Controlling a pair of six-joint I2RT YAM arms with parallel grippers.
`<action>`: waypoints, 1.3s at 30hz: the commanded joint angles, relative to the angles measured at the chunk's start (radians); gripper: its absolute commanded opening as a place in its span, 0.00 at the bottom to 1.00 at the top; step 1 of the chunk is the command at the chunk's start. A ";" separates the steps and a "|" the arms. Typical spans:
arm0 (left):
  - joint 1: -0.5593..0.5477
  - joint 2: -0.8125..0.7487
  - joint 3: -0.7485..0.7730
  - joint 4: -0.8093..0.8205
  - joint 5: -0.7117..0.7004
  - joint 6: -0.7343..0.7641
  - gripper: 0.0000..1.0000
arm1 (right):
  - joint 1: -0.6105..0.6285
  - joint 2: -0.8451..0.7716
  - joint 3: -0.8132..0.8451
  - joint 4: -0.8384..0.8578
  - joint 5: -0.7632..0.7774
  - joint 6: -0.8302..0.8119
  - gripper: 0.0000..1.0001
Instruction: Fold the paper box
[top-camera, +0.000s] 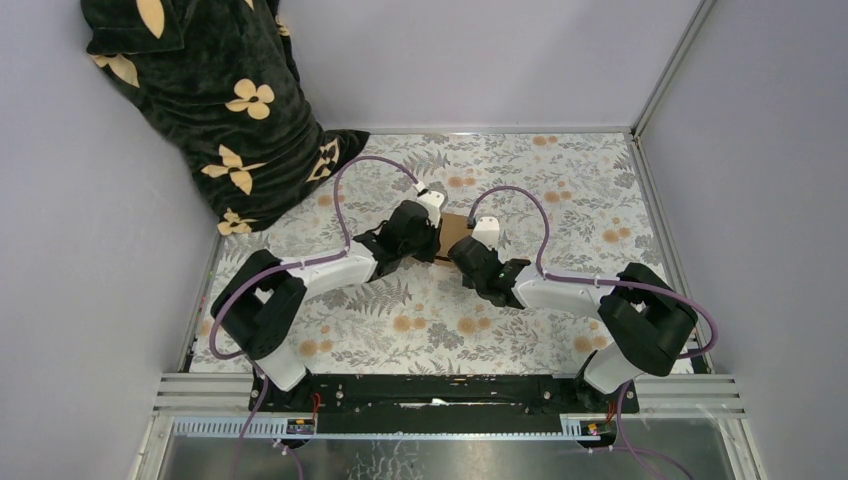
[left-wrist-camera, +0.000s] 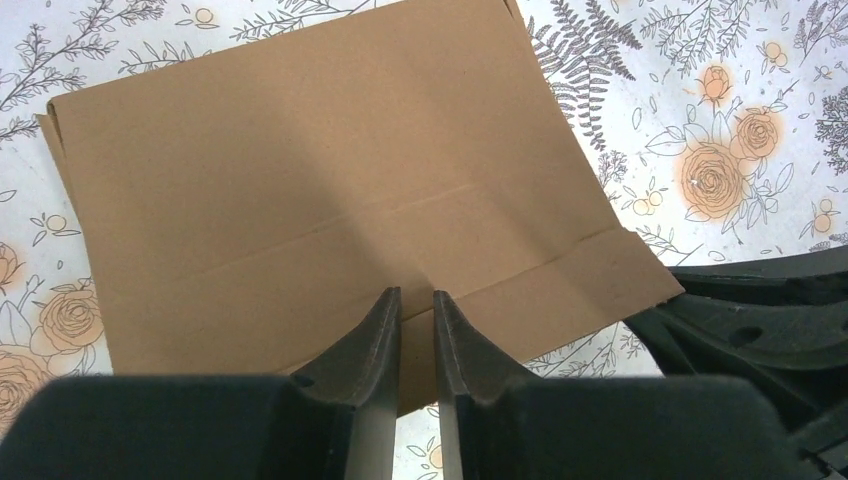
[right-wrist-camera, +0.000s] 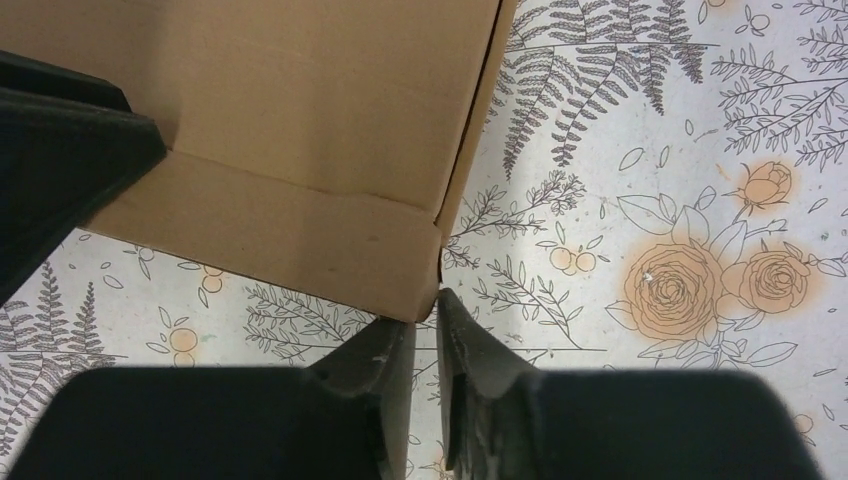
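Note:
The paper box (top-camera: 456, 229) is a plain brown cardboard piece lying flat on the flowered table top, between my two grippers. In the left wrist view the box (left-wrist-camera: 300, 170) shows a broad panel with crease lines. My left gripper (left-wrist-camera: 417, 292) hovers over its near edge with the jaws a narrow gap apart and nothing pinched; it also shows from above (top-camera: 430, 238). In the right wrist view the box (right-wrist-camera: 280, 130) ends in a corner right at my right gripper (right-wrist-camera: 429, 307). That corner covers the left fingertip, so a grip cannot be made out. From above the right gripper (top-camera: 463, 251) sits at the box's near right.
A dark cloth with pale flowers (top-camera: 220, 100) is bunched at the back left. Grey walls and a metal rail (top-camera: 658, 200) bound the table. The right arm's black head (left-wrist-camera: 760, 310) and the left arm's (right-wrist-camera: 60, 150) crowd the box's near edge.

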 joint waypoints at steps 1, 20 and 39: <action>0.004 0.026 0.013 0.067 0.002 -0.006 0.23 | 0.006 -0.022 -0.011 0.061 -0.020 -0.025 0.24; 0.004 0.123 -0.043 0.121 0.014 -0.032 0.21 | -0.028 -0.220 -0.029 -0.028 -0.151 -0.064 0.55; 0.004 0.007 -0.076 0.102 0.027 -0.034 0.22 | -0.179 -0.045 0.148 -0.065 -0.306 -0.167 0.55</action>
